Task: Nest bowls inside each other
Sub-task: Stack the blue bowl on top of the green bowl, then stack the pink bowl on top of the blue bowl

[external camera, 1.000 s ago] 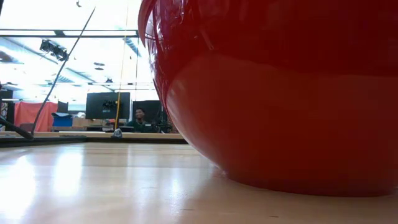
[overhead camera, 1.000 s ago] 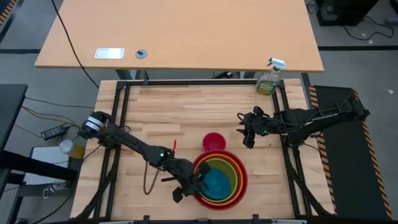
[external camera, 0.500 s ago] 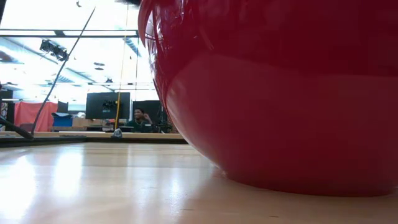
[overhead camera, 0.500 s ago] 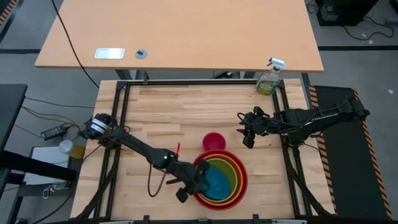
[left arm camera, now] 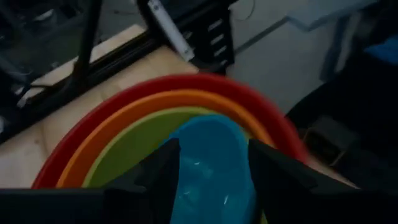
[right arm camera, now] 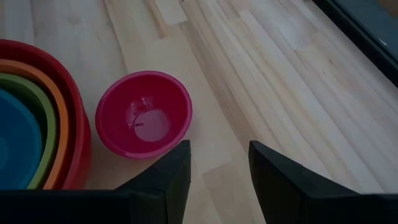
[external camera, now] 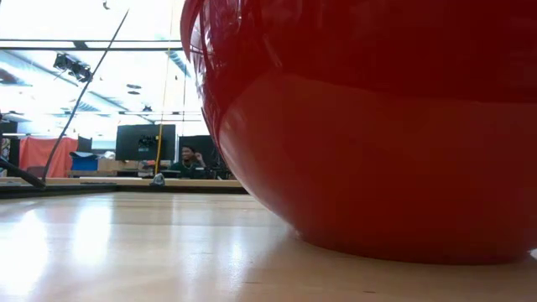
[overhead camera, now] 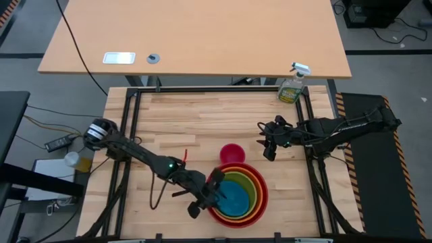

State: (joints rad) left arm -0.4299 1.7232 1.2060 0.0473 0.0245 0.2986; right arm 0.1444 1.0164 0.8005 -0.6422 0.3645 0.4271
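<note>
Four bowls sit nested near the table's near edge: red [overhead camera: 262, 196] outermost, then orange [overhead camera: 254, 182], olive-green [overhead camera: 244, 181], and blue [overhead camera: 236, 197] innermost. The red bowl's wall [external camera: 377, 126] fills the low view, its base on the wood. The small pink bowl [overhead camera: 232, 154] stands alone, upright, just beyond the stack. My left gripper [overhead camera: 218, 191] hovers open over the stack's left rim, with the blue bowl [left arm camera: 214, 190] showing between and below its fingers. My right gripper [overhead camera: 268, 150] waits open to the right of the pink bowl [right arm camera: 144, 115].
A green spray bottle [overhead camera: 292, 86] stands at the table's far right corner. Bare wood [overhead camera: 175, 115] stretches across the far and left parts of the table. A black frame rail [overhead camera: 216, 90] runs along the far edge. Beyond it is a desk [overhead camera: 196, 34].
My left gripper has risen a little and moved slightly toward the far edge over the stack's left rim, rolling somewhat. The red bowl has shifted a little sideways on the table in the low view.
</note>
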